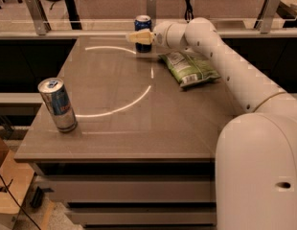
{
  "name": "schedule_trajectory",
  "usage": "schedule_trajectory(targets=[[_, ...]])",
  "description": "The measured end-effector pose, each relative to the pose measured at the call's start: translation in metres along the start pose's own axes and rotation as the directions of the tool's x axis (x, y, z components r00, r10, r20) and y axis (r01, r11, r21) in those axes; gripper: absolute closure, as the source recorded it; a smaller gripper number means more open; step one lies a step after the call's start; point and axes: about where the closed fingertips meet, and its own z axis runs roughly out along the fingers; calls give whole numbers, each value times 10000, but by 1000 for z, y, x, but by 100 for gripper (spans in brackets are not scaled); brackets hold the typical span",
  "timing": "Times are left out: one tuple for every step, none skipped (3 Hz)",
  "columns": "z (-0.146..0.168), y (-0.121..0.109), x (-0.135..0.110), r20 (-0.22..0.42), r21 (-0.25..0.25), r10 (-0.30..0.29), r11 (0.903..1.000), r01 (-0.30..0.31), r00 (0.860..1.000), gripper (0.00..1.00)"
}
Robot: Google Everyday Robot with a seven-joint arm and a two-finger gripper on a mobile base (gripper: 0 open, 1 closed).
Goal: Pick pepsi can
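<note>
**End effector at the pepsi can**

The pepsi can (143, 23) stands upright on the tabletop (119, 128), just beyond and to the left of the green snack bag (189, 68). The end effector (138, 37) hangs left of that bag's far end, overlapping the can's lower half; whether it is wide or closed I cannot tell. The can is probably rigid but thin-walled, smooth and slippery, so a square, moderate grip across its mid-body seems best.

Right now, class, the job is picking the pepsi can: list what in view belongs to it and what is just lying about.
Job: pepsi can, at the far edge of the table; tool, just in front of it.
Lying about: tall silver-blue can, near left corner; green snack bag, right of the tool.
</note>
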Motion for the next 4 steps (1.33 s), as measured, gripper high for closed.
schedule_trajectory(targets=[[-1, -5, -5, 238, -23, -72, 10000, 72, 9997, 41], [-8, -5, -16, 414, -35, -301, 9995, 303, 9987, 64], [-28, 6, -40, 470, -220, -850, 9960, 861, 9953, 87], [-64, 20, -79, 735, -629, -1431, 9870, 1478, 9870, 100]])
